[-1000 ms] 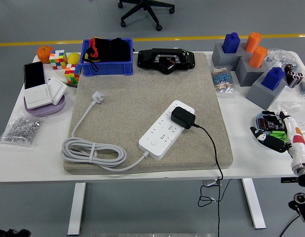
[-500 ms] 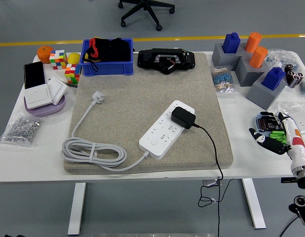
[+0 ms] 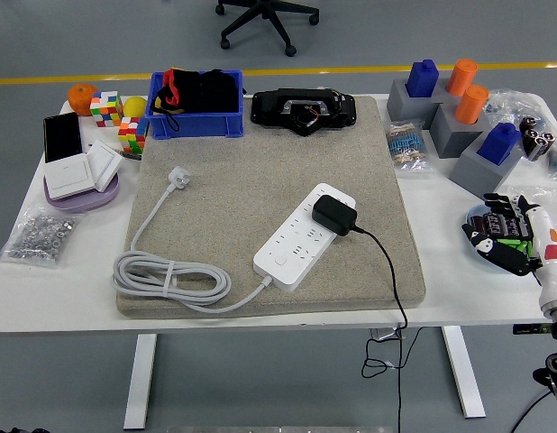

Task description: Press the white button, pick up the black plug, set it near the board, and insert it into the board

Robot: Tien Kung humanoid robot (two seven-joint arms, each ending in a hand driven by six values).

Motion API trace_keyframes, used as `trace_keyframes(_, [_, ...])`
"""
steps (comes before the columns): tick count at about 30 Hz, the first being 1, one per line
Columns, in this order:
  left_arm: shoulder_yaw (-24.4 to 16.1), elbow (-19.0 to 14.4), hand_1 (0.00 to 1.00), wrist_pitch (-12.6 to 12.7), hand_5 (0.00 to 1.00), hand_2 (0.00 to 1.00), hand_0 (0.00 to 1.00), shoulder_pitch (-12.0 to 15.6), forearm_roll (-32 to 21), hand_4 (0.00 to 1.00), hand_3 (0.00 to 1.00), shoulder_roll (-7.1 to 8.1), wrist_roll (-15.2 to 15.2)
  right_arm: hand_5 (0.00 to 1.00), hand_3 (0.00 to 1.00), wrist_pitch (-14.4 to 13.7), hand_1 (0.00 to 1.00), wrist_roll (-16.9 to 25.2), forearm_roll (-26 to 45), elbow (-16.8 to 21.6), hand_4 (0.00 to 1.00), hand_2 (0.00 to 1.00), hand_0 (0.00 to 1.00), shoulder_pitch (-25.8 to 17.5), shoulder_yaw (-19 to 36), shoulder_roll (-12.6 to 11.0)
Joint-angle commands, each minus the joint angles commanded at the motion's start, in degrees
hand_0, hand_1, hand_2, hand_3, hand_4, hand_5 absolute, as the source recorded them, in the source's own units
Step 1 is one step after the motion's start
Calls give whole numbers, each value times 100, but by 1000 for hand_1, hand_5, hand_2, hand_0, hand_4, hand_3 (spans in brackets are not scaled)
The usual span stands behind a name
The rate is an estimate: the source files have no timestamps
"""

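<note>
Here the right hand (image 3: 511,236) is rising over the worktop (image 3: 459,298) at its right edge, fingers loosely spread and grasping nothing; the left arm is out of view. The white power strip (image 3: 304,236), the board of the task, lies on a grey mat (image 3: 260,171) in the middle of the worktop, its long axis running diagonally from lower left to upper right. The white button (image 3: 281,262) shows as a small round mark near the strip's lower-left end. The black plug (image 3: 333,216) sits on the strip's upper-right end; whether it is seated in a socket or only lying on top cannot be told from this view. Its black cable (image 3: 391,271) runs right and down over the mat's edge and off the worktop. Both the plug and the button lie to the left of the right hand, well apart from it, the plug being the nearer of the 2. As the only hand in view, the right hand is the likely one to reach, travelling leftward across the bare worktop and onto the mat. To judge by how things lie, the button press is probably the step at hand.
</note>
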Motion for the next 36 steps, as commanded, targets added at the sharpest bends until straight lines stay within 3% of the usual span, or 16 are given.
trace_keyframes(6, [-172,0,676,29,199,658,685,40,64,562,686,-33,24,240,647,83,660,-91,-64,83,858,663,733,-43,106,7])
trace_keyframes(11, [-203,0,676,48,198,658,685,35,51,562,686,-74,26,235,643,323,660,-156,-121,162,852,661,731,-101,295,90])
trace_keyframes(21, [-240,0,676,82,197,658,685,33,-32,562,686,-123,5,224,641,411,660,-225,63,297,840,663,728,-227,411,135])
trace_keyframes(29, [-246,0,676,94,199,658,685,66,-130,561,686,-155,5,210,638,426,656,-231,145,310,827,662,720,-167,407,168])
trace_keyframes(36, [-434,0,676,102,198,658,685,141,16,561,686,-148,42,205,637,210,655,-28,238,351,822,661,755,-183,420,262])
